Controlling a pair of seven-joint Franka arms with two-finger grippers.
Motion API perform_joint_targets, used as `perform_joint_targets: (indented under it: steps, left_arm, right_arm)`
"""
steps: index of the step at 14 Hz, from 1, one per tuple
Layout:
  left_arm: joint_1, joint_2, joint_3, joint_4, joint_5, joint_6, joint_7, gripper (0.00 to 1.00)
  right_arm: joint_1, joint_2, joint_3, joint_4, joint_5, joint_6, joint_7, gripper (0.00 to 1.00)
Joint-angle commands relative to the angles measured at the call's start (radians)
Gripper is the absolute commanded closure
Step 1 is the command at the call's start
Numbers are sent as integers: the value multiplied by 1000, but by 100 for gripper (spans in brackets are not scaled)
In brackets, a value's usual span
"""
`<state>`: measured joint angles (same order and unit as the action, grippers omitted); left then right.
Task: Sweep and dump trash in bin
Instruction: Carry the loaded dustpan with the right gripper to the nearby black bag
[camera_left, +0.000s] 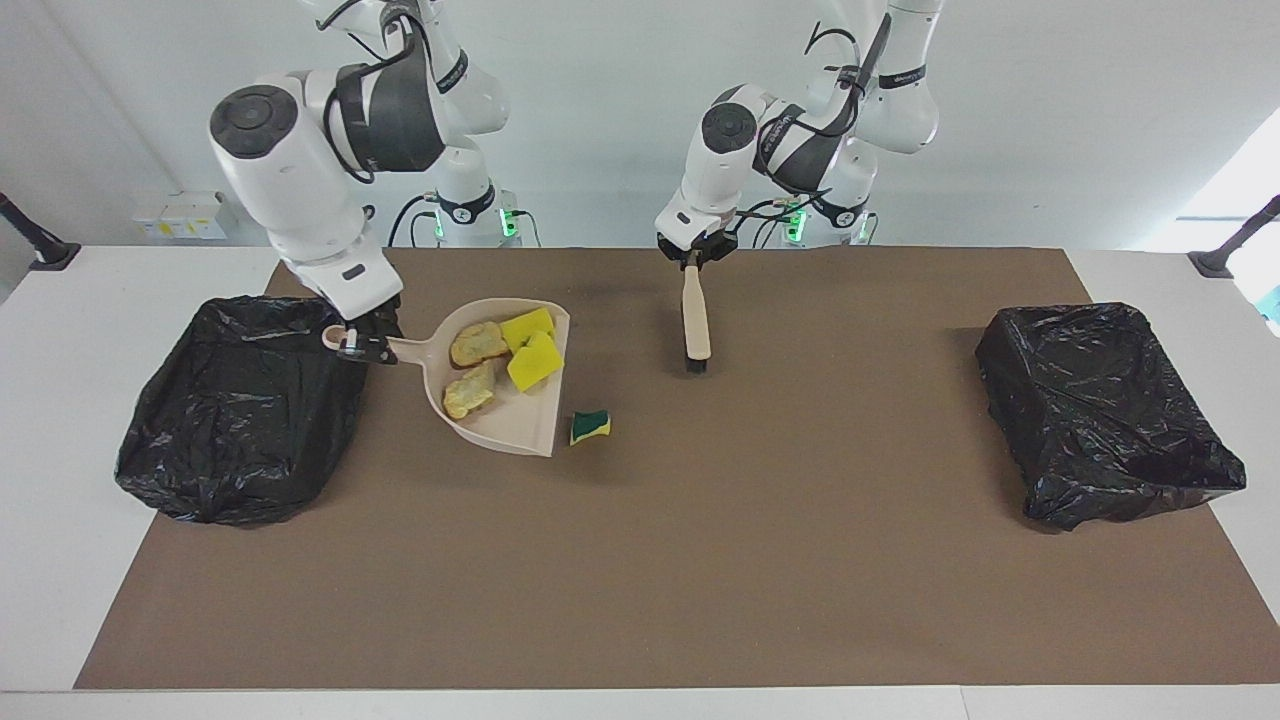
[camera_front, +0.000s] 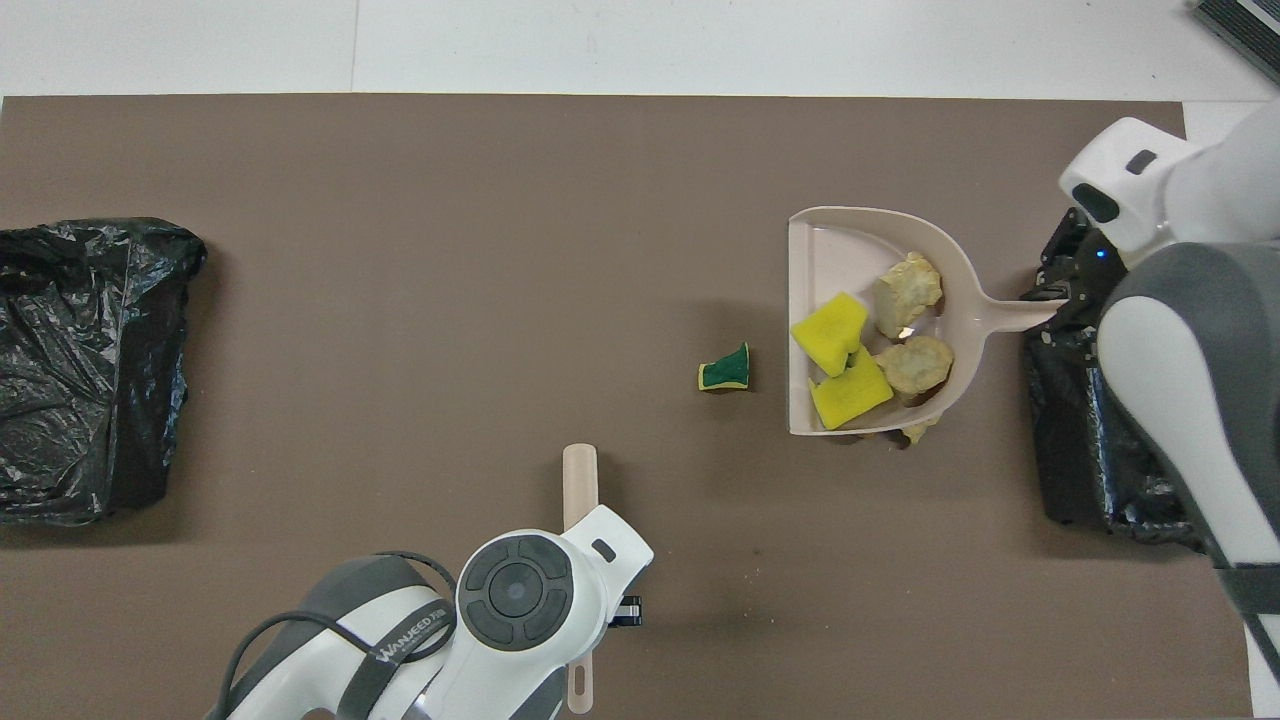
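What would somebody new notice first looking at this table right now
The beige dustpan, held up by its handle in the right gripper beside the black-lined bin at the right arm's end, carries yellow sponge pieces and bread-like lumps. A green-and-yellow sponge scrap lies alone on the brown mat beside the pan. The left gripper holds the brush hanging over the mat.
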<state>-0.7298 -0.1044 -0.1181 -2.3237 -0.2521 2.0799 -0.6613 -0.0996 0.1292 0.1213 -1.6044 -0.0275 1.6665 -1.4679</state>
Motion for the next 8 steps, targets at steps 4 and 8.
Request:
perform_joint_targets:
  steps: [4,8]
  left_arm:
    - [-36,-14,15,-43,17,48,-50,100]
    - [-39,-4,15,-63,17,117,-50,100]
  right_arm:
    - [-204,-40,-6,-5,-69,-57,-179,100]
    - [-316,-48,-8,-9,-182,-8,-252,100]
